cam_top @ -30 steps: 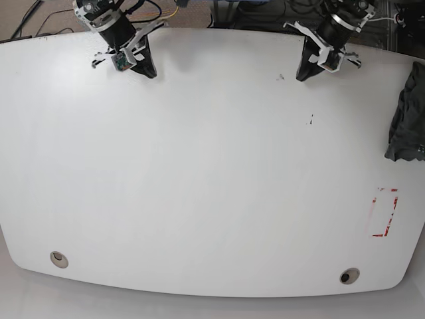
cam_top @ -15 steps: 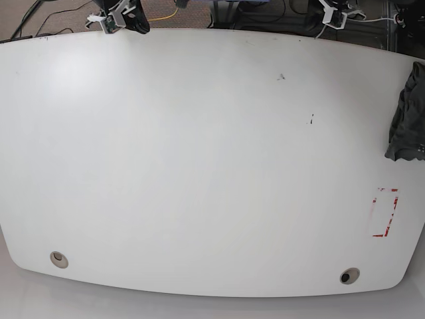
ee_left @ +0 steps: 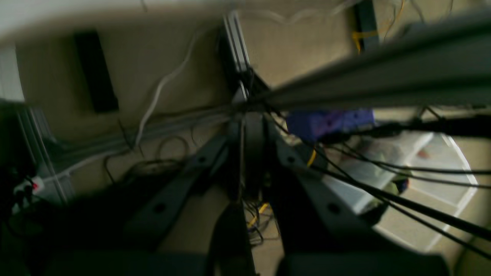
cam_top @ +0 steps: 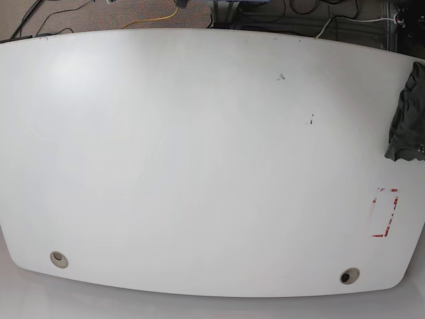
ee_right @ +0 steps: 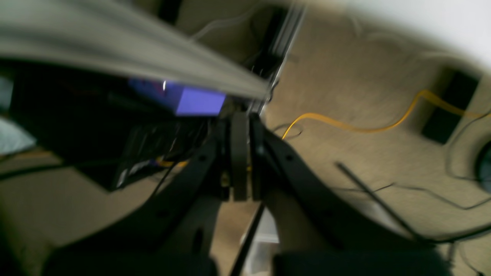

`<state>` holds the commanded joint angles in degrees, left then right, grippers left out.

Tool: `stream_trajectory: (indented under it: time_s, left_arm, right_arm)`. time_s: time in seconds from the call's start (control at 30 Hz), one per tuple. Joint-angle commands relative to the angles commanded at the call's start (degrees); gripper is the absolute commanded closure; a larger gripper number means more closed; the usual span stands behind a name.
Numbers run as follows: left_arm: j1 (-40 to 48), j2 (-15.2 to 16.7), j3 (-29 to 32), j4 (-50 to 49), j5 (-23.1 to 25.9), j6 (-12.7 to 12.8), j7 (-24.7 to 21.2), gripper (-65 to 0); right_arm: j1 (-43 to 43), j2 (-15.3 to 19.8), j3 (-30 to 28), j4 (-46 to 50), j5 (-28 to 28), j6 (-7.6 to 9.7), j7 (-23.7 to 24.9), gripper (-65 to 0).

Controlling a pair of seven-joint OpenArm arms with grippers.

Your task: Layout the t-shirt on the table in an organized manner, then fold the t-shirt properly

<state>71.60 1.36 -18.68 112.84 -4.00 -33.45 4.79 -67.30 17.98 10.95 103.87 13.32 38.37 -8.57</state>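
T-shirt sits bunched at the surface right edge: soft, light, wrinkly, so pinch a hem or shoulder seam. Left end effector and right end effector both look pressed together, off the surface.

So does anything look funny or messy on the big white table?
Yes. The t-shirt is scrunched up in a dark heap at the far right edge of the table, partly cut off by the picture's edge, not spread out. No arms show over the table. Both wrist views show floor and cables, with each claw's fingers pressed together.
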Motion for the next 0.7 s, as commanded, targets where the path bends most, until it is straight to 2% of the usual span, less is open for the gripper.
stream_trajectory:
  time_s: [0.2,0.3,0.47,0.7]
  left_arm:
    - [-0.79,0.18,0.44,-3.6,2.9,0.0,0.09,0.0]
    - [-3.52,0.53,2.02,-6.33,6.15,0.0,0.09,0.0]
    - [-6.15,0.7,4.66,-14.33,12.92,0.0,0.09,0.0]
    - [-13.1,1.14,5.63,-25.14,16.44,0.09,0.09,0.0]
  right_arm:
    - [1.05,0.09,-3.69,-7.12,0.0,0.0,0.18,-0.3]
    - [2.37,-0.18,-5.1,-9.49,-0.09,-0.35,0.18,-0.2]
    - [4.04,-0.18,-8.44,-15.21,-0.09,-0.62,0.18,-0.2]
    - [9.05,-0.44,-9.49,-24.26,-2.02,-0.62,0.18,-0.2]
